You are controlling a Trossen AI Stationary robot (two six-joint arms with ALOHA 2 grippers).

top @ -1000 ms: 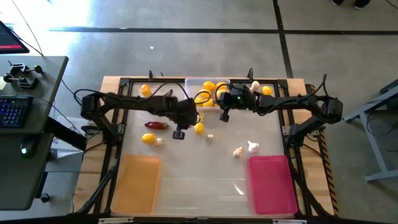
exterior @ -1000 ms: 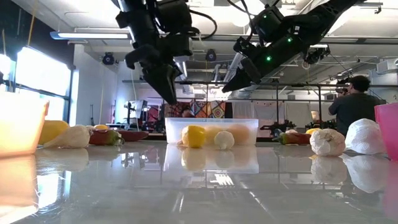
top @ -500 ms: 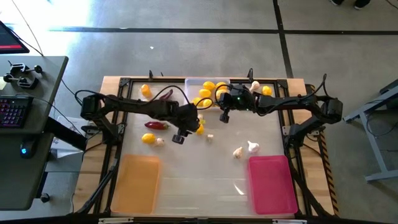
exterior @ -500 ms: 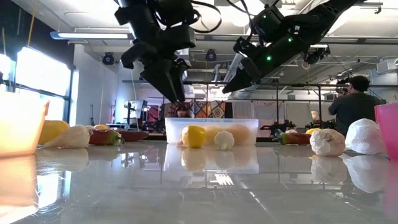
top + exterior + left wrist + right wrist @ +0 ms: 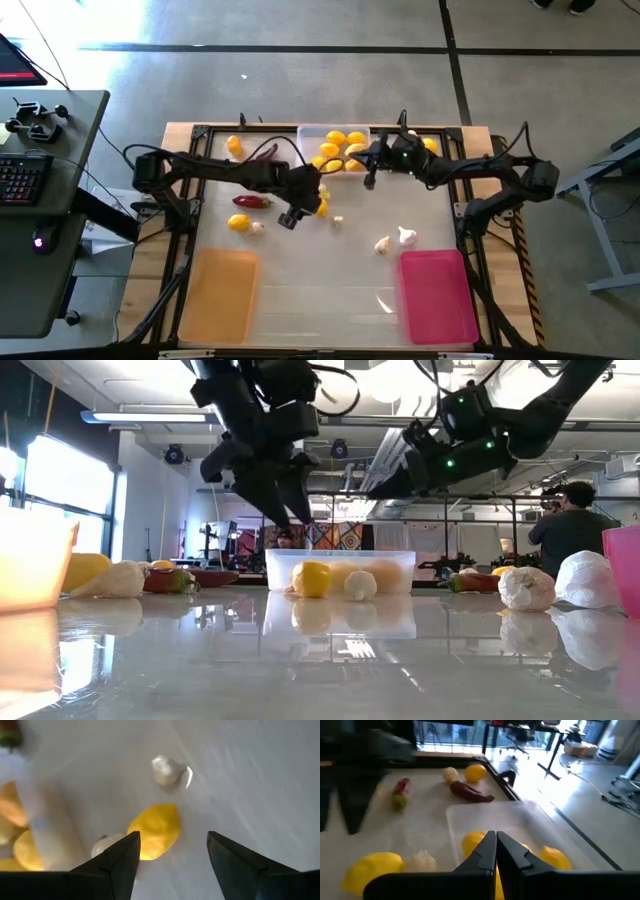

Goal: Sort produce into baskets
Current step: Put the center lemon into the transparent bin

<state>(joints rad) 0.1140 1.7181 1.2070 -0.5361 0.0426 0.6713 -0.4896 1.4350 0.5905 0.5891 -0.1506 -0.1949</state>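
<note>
A clear basket (image 5: 335, 150) at the table's far edge holds several lemons. My left gripper (image 5: 290, 218) hangs open above the table just near of it, pointing steeply down. A loose lemon (image 5: 155, 830) lies on the table beyond its fingertips, with garlic (image 5: 167, 770) a little farther on. My right gripper (image 5: 369, 183) is shut and empty, hovering by the clear basket's right near corner (image 5: 496, 845). The orange basket (image 5: 220, 295) and the pink basket (image 5: 437, 295) stand at the near edge.
To the left lie a chili (image 5: 250, 201), a lemon (image 5: 238, 223), a garlic bulb (image 5: 257, 228), another lemon (image 5: 233, 144) and a chili (image 5: 265, 152). Two garlic bulbs (image 5: 405, 236) rest above the pink basket. A person (image 5: 570, 525) stands beyond the table.
My left gripper has opened from nearly shut and rolled about its own pointing line, staying over the same spot. My right gripper, still shut, has drawn back toward the table's right edge and tipped closer to level.
</note>
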